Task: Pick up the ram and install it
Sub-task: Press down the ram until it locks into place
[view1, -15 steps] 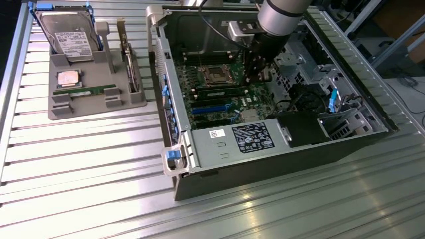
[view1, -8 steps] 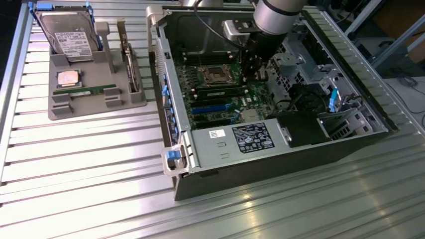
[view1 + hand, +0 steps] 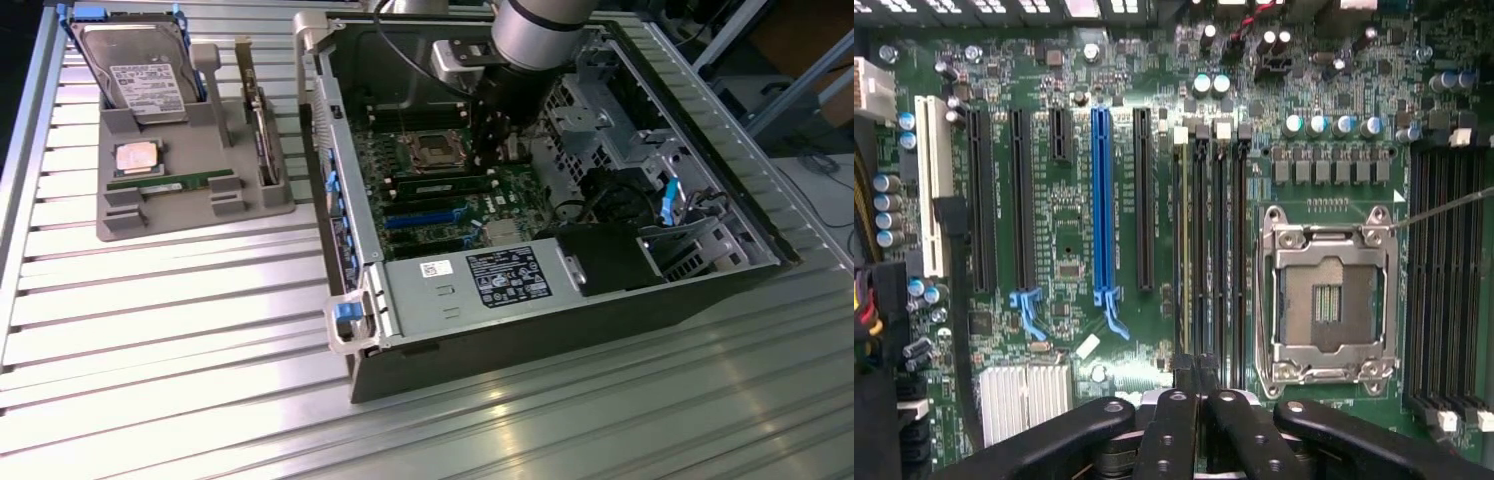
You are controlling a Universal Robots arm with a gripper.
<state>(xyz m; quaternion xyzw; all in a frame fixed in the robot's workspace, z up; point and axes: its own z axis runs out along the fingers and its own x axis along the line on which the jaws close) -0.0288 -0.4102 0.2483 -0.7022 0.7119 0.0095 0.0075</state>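
Note:
One ram (image 3: pixel 1185 250) stands on edge in the outermost of the black memory slots, beside the empty CPU socket (image 3: pixel 1324 300). My gripper (image 3: pixel 1197 392) hangs over the near end of those slots, its black fingers shut together with nothing visible between them; I cannot tell whether they touch the stick. In the exterior view the gripper (image 3: pixel 497 150) reaches down inside the open PC case (image 3: pixel 350 180), just behind the seated ram (image 3: pixel 447 186). Another ram (image 3: pixel 167 183) stands on edge in the grey holder tray (image 3: pixel 134 218) at the exterior view's left.
The tray also holds a hard drive (image 3: pixel 140 75), a square silver CPU chip (image 3: pixel 138 157) and an upright expansion card (image 3: pixel 263 130). A power supply (image 3: pixel 494 280) sits at the case's near end. Drive cages and cables (image 3: pixel 627 190) crowd the exterior view's right.

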